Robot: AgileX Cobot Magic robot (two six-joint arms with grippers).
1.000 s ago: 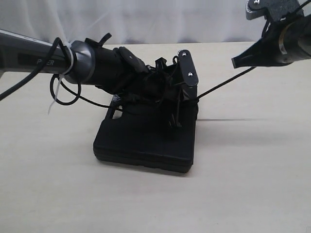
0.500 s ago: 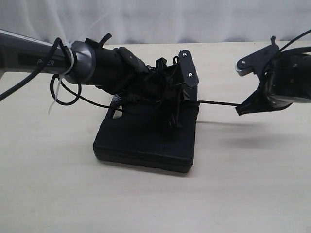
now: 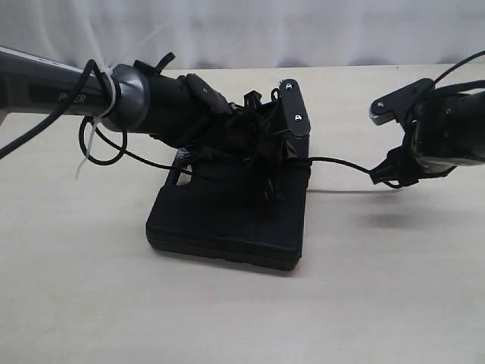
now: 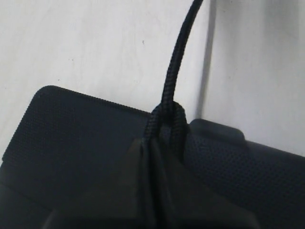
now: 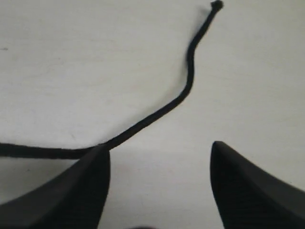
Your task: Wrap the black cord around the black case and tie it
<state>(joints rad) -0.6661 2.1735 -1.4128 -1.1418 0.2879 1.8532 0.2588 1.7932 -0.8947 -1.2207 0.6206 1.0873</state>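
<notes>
The front of the left claw is hard to see from the outside view, because it is a dark lump over the back part of the black case and black sits on black. The left wrist view is clearer. There the left claw is squeezed shut on nothing, with a loop of the black cord at its tips, right above the bumpy top of the black case. The far end of that cord is cut off at the edge of the picture. From the case the black cord sags across to the right claw. The right claw is wide apart and holds nothing. The black cord goes behind one fingertip, and I cannot tell if it touches it. Its knobby end is loose over the table. The case lies flat near the middle of the table, with lots of bare room in front and on both sides. The left arm has grey letters, P and ER, but a cable hides the middle ones. A white zip tie hangs there.
</notes>
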